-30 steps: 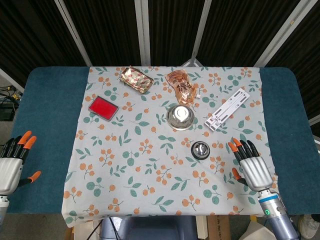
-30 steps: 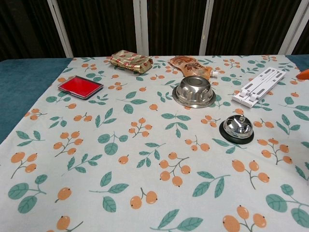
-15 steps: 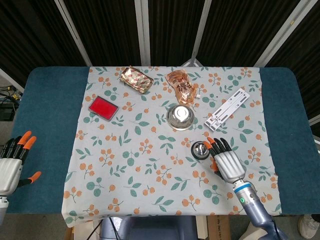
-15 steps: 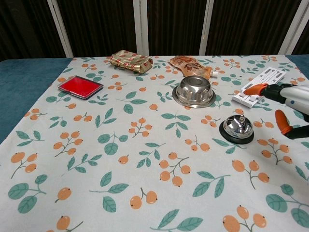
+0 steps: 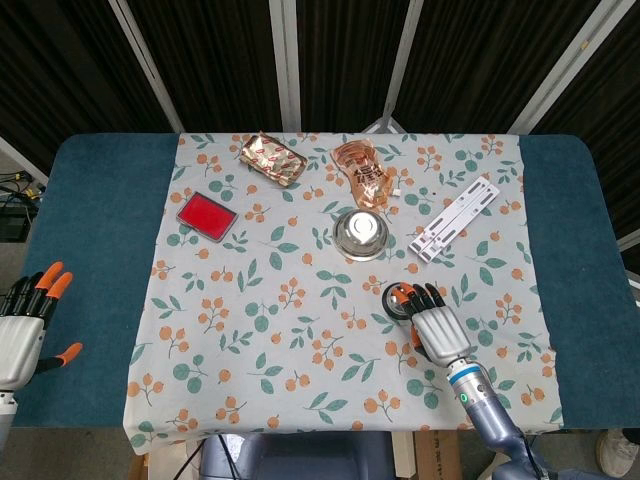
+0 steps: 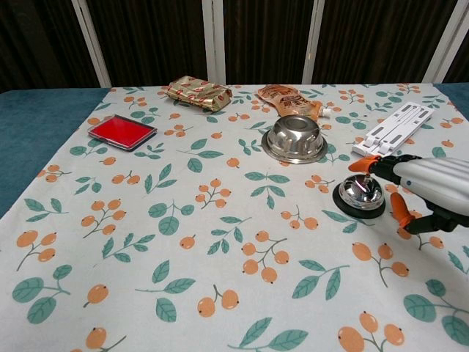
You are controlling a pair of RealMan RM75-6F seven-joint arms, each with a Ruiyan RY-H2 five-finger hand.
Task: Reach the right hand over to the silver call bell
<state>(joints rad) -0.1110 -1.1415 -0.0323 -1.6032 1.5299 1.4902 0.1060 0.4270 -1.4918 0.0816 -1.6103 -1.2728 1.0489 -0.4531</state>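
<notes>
The silver call bell [image 6: 359, 193] stands on its black base on the floral cloth, right of centre. In the head view the bell [image 5: 396, 300] is mostly covered by my right hand [image 5: 432, 327], which lies palm down with its fingers stretched over it. In the chest view the right hand [image 6: 425, 185] comes in from the right; an orange fingertip [image 6: 360, 163] hovers just over the bell's far side and the thumb hangs beside the base. Whether it touches the bell I cannot tell. It holds nothing. My left hand [image 5: 24, 330] rests far left with fingers apart, holding nothing.
Behind the bell sits a steel bowl [image 5: 360, 233]. A white folding stand [image 5: 455, 218] lies to the back right. An orange pouch [image 5: 362, 170], a gold snack packet [image 5: 272, 158] and a red pad [image 5: 206, 215] lie along the back and left of the cloth.
My right hand has moved left from the cloth's right side until its fingers are over the bell. The left hand has stayed still.
</notes>
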